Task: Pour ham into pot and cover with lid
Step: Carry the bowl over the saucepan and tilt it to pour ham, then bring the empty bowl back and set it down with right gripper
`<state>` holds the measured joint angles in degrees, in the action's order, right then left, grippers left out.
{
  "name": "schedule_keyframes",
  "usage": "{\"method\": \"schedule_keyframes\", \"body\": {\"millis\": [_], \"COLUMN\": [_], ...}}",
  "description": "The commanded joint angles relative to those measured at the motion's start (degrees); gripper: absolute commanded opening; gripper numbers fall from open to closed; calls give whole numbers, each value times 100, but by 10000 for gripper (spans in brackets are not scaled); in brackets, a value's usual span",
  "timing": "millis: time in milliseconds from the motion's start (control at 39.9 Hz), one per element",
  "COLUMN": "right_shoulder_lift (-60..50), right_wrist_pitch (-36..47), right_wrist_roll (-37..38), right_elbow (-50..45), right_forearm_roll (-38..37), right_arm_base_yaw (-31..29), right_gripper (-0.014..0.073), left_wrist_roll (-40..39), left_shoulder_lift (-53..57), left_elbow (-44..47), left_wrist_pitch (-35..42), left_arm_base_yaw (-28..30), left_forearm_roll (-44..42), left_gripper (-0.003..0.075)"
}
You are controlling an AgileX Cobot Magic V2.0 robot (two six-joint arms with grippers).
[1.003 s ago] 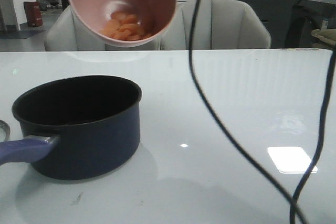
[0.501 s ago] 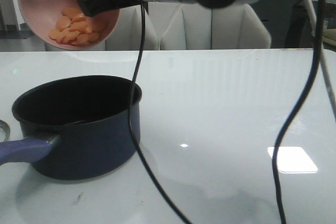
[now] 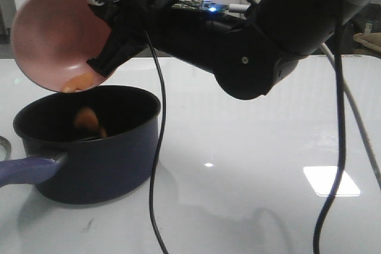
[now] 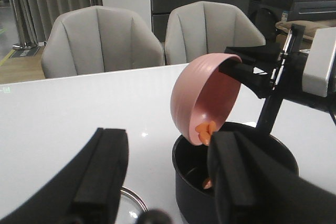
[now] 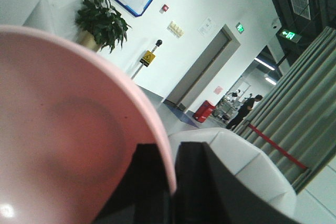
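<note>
My right gripper (image 3: 105,53) is shut on the rim of the pink bowl (image 3: 53,37), which is tipped steeply over the navy pot (image 3: 101,159). Ham chunks (image 3: 79,82) sit at the bowl's lower lip and one chunk (image 3: 88,120) is falling into the pot. The right wrist view shows the gripper (image 5: 170,182) pinching the bowl's rim (image 5: 63,129). My left gripper (image 4: 168,182) is open and empty, well above the table beside the pot (image 4: 189,182). The lid's steel rim (image 4: 135,202) and dark knob (image 4: 149,217) lie just below it. The left wrist view also shows the bowl (image 4: 202,103), ham at its lip (image 4: 205,128) and ham in the pot (image 4: 207,183).
The pot's purple-blue handle (image 3: 27,171) points to the left edge of the front view, where the lid's edge (image 3: 3,146) shows. Black cables (image 3: 156,147) hang in front of the pot and at the right (image 3: 336,147). Grey chairs (image 4: 102,40) stand beyond the white table (image 3: 250,123).
The bowl has moved left and down over the pot and tipped much further. The ham has slid to its lip and is dropping into the pot. The right arm has swung into view.
</note>
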<state>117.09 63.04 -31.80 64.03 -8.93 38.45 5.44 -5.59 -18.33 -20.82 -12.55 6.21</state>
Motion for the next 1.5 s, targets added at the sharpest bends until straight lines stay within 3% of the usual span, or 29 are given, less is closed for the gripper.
{"method": "schedule_keyframes", "body": {"millis": [0, 577, 677, 852, 953, 1229, 1479], "right_shoulder_lift": [-380, -644, -684, -849, -1092, -2206, -2996], "right_wrist_pitch": [1155, 1150, 1139, 796, -284, -3966, -6425], "right_wrist_roll": [-378, -1984, -1570, 84, 423, 335, 194], "right_elbow": [137, 137, 90, -71, -111, -111, -111], "right_forearm_roll": [163, 167, 352, 1417, 2005, 3461, 3516], "right_arm_base_yaw": [-4, 31, 39, 102, 163, 2, -769], "right_gripper": [140, 140, 140, 140, 140, 140, 140], "left_wrist_roll": [-24, -24, -24, -24, -24, -24, -24], "left_shoulder_lift": [-61, -61, -61, -61, -61, -61, -61], "left_elbow": [-136, -136, -136, -136, -136, -136, -136], "left_wrist_pitch": [425, 425, 425, 425, 425, 425, 425], "left_arm_base_yaw": [-50, -50, -50, -50, -50, -50, -50], "left_forearm_roll": [74, 107, 107, 107, 107, 107, 111], "left_gripper": [394, 394, 394, 394, 394, 394, 394]}}
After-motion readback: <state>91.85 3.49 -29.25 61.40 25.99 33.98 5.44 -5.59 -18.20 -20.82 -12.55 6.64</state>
